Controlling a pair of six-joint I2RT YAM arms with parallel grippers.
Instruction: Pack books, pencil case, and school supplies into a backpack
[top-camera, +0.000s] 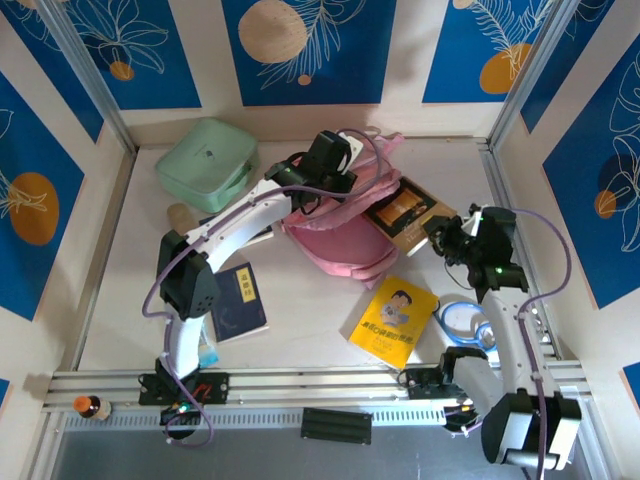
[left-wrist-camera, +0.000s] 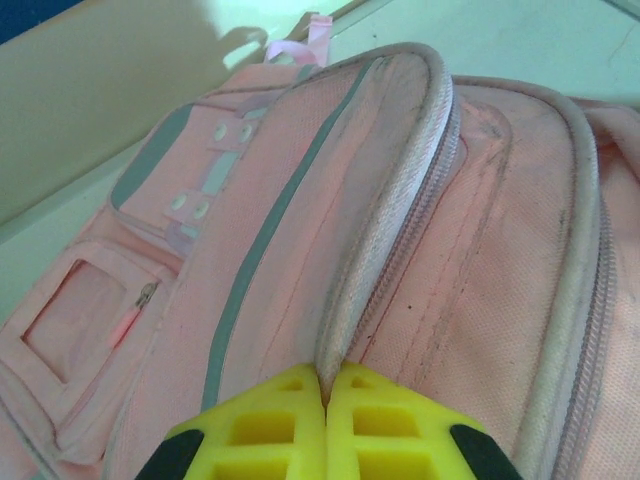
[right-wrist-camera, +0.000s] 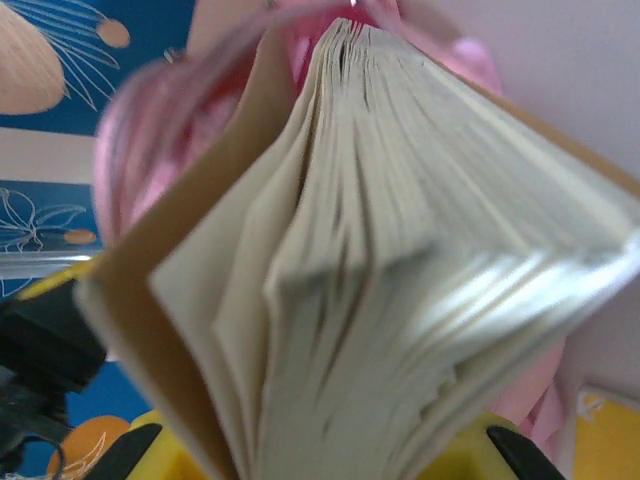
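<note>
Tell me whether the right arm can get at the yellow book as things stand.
Probably not yet. The right gripper is shut on the brown book, held at the backpack. The yellow book lies uncovered beside that arm, so the way looks free once the brown book is released.

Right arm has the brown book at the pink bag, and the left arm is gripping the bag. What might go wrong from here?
1. The right gripper clamps the thick brown book by one edge and its pages fan out. Loose pages may catch on the mouth of the soft pink fabric backpack and crumple.
2. The left gripper is shut on a narrow fold beside the zip. That fold may slip free, letting the opening sag shut against the book.
</note>
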